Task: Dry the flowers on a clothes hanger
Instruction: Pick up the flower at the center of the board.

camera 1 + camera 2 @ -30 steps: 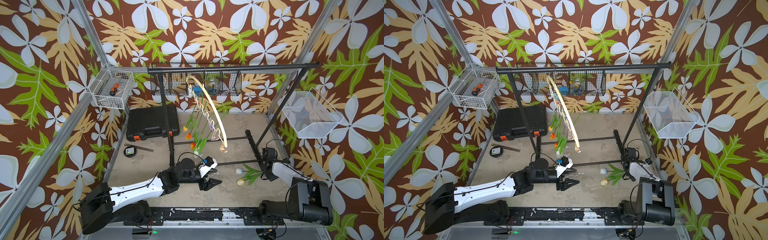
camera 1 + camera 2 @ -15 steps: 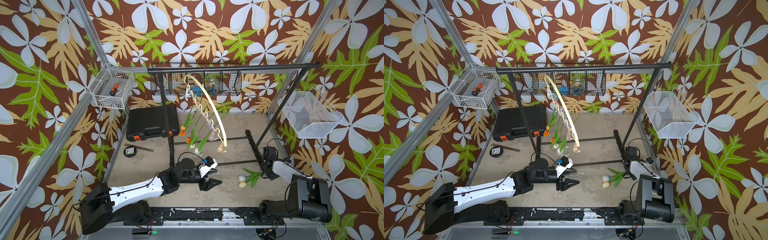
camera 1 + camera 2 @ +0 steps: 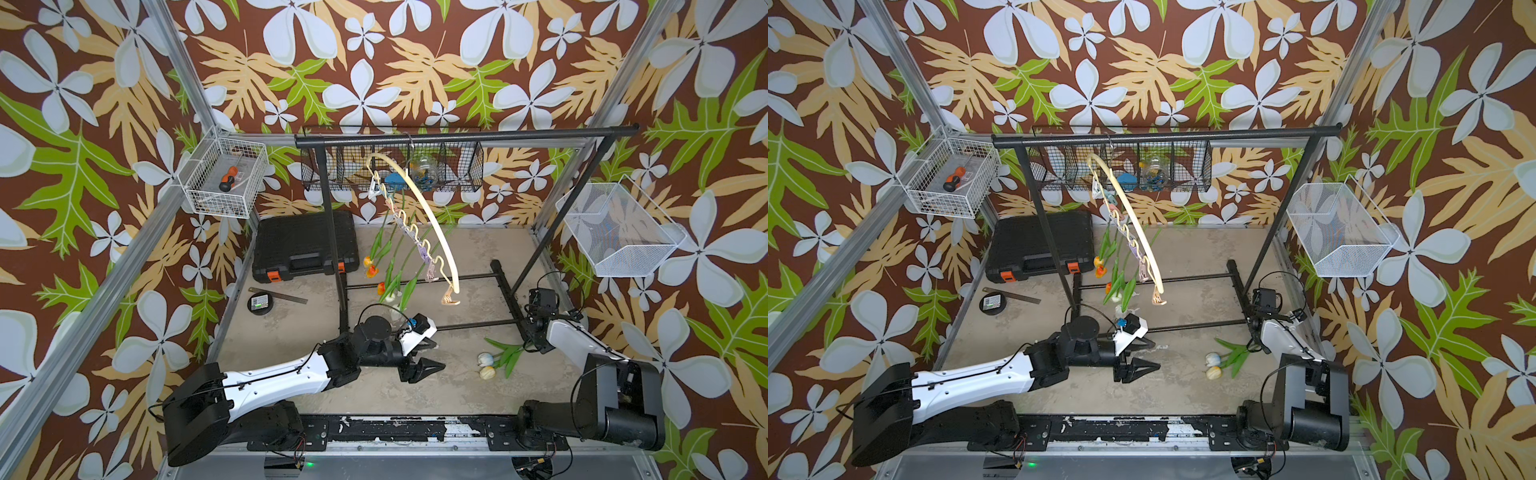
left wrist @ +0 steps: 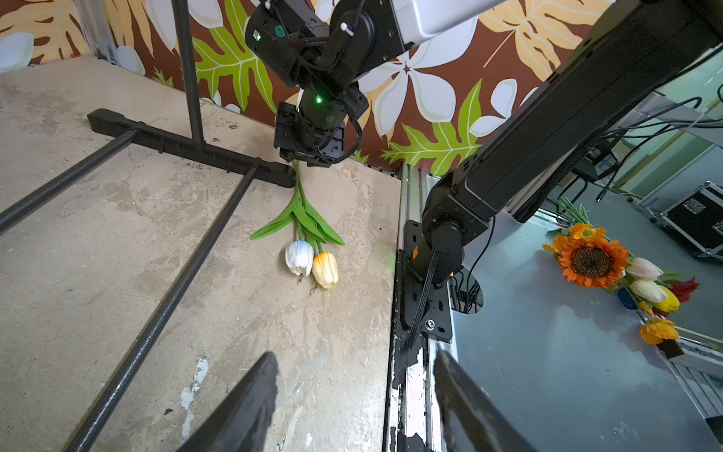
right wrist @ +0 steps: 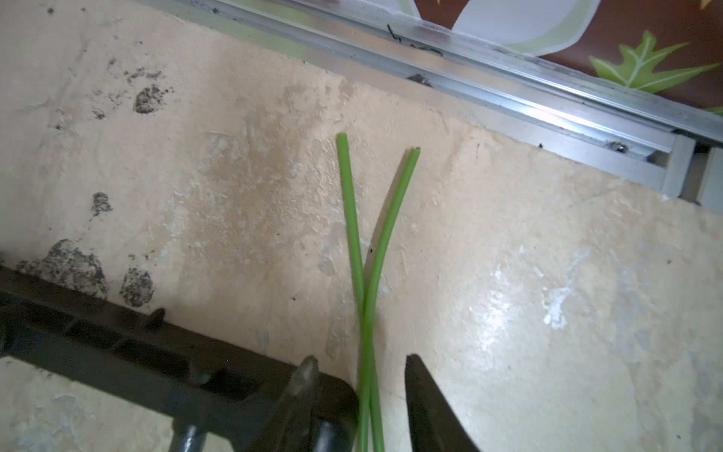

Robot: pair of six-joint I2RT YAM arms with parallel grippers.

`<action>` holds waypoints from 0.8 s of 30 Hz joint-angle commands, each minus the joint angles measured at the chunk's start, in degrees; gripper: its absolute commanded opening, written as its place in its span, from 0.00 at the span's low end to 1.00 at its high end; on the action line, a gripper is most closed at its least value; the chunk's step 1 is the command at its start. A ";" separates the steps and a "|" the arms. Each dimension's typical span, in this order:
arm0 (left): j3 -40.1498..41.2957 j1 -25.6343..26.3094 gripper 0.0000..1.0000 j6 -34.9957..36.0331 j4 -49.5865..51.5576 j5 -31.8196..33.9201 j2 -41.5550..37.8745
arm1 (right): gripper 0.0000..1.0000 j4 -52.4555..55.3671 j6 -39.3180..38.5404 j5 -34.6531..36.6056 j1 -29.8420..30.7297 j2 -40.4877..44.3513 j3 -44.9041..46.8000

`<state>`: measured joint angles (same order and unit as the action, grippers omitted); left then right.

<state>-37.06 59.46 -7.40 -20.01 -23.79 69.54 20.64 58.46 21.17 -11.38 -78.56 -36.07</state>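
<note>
Everywhere floral walls [image 3: 374,95]; tulips [image 3: 485,358] on tabletop [image 3: 469,257].

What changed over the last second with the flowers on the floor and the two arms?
The right end effector opened wider around the two green stems, apparently letting them go. The two loose tulips settled on the floor, heads shifting slightly toward the front edge. The clothes hanger swayed a little. The left end effector stayed open and in place.

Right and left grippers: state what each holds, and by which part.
Nothing is held. The right gripper straddles the two tulip stems, jaws open and clear of them. The left gripper is open and empty.
</note>
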 commanded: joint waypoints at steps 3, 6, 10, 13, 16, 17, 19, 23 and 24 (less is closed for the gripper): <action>-0.12 0.06 0.65 -0.59 -0.52 -0.90 -0.36 | 0.36 0.40 1.05 -0.03 -0.48 -2.09 0.20; -0.03 0.11 0.65 -0.76 -0.56 -0.96 -0.55 | 0.34 -0.17 0.96 -0.22 -0.66 -2.67 0.41; -0.03 0.07 0.65 -0.75 -0.56 -0.96 -0.57 | 0.30 -0.95 0.69 -0.25 -0.84 -3.01 0.73; -0.03 0.06 0.65 -0.84 -0.56 -1.03 -0.46 | 0.28 -1.11 0.72 -0.16 -1.01 -3.62 0.78; -0.03 0.05 0.65 -0.86 -0.51 -1.17 -0.46 | 0.26 -1.48 0.52 -0.49 -1.19 -4.27 0.75; -0.05 0.06 0.65 -0.86 -0.56 -1.19 -0.46 | 0.25 -1.49 0.54 -0.68 -1.34 -4.47 0.74; 0.06 0.04 0.65 -0.79 -0.62 -1.17 -0.49 | 0.20 -1.77 0.34 -1.04 -1.51 -4.67 0.69; 0.00 0.08 0.66 -0.80 -0.82 -1.33 -0.20 | 0.14 -1.27 0.17 -0.03 -1.54 -4.26 0.46; -0.05 0.12 0.66 -0.86 -0.86 -1.39 -0.11 | 0.14 -1.15 0.04 0.23 -1.54 -3.96 0.35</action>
<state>-37.06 59.46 -7.86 -20.01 -24.45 69.28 18.13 59.09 20.95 -12.86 -82.94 -35.44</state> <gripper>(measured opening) 0.656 0.140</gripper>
